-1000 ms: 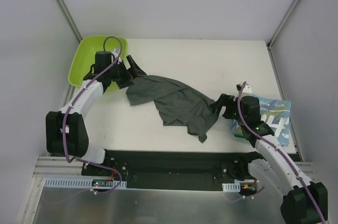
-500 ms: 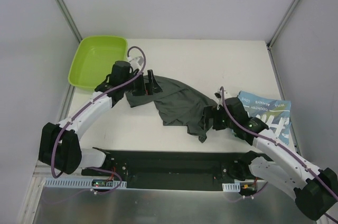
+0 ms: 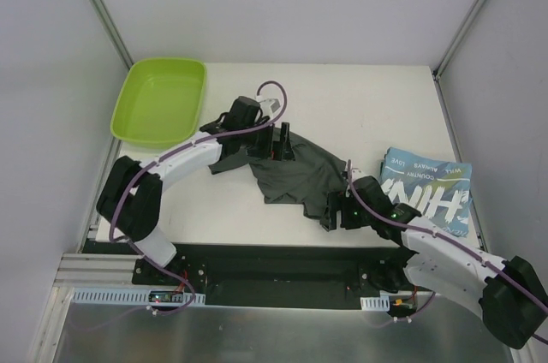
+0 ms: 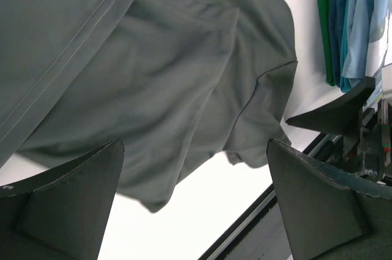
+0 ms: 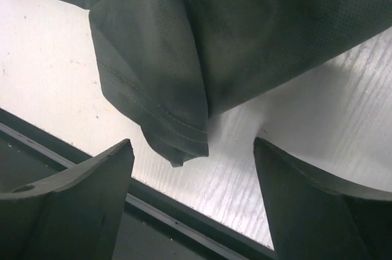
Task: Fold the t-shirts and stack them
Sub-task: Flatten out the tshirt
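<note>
Roughly at the middle of the bench (image 3: 360, 102), the dark grey t-shirt (image 3: 295, 170) is spread in a rumpled, unfolded heap, with one hemmed corner drawn out towards the near edge. The light blue t-shirt (image 3: 426, 193), folded with its white lettering upward, is laid at the bench's right side, apart from the grey one. The left end effector (image 3: 278, 144) is poised over the far-left part of the grey shirt. Its fingers are spread wide and released, with cloth seen between them and nothing gripped. The right end effector (image 3: 332, 210) is positioned at the shirt's near-right hem, likewise released, and the hemmed corner is seen between its parted fingers without being clasped. A lime-green tray (image 3: 158, 102) is set at the far-left corner.
</note>
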Tool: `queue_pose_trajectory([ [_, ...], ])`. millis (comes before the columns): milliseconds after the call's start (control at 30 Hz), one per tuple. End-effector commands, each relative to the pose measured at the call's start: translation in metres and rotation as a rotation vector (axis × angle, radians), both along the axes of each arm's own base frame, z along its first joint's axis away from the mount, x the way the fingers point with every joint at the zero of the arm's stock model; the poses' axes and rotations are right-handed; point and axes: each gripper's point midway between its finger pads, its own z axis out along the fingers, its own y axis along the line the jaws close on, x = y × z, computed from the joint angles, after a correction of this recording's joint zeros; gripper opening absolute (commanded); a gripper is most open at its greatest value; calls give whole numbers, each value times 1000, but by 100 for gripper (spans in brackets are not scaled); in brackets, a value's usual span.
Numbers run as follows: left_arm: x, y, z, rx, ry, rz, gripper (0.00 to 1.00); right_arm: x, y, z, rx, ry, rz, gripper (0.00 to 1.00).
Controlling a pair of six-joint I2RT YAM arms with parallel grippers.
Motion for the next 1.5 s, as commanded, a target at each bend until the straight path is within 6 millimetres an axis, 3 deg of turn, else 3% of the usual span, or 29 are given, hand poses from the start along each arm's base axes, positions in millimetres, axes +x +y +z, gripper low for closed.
queue_pose_trajectory([
  [0, 7, -38, 11, 10, -53, -109, 99, 14, 7, -2, 29, -53, -28, 79],
  [233, 25, -82, -28, 215, -72, -191, 99, 21, 4, -3, 26, -106, -41, 44],
  [533, 28, -113, -47, 292, -83, -265, 94, 19, 1, -12, 17, -111, -43, 22],
  [667, 36, -114, -59, 359, -90, -247, 87, 19, 1, -9, 31, -131, -36, 19],
  [933, 34, -129, -77, 366, -49, -271, 68, 15, -3, -14, 30, -134, -35, 18],
  [1267, 39, -131, -93, 425, -51, -248, 53, 15, -5, -15, 26, -142, -30, 18],
  [1467, 38, -132, -93, 431, -49, -250, 24, 14, -6, -14, 33, -151, -31, 18],
])
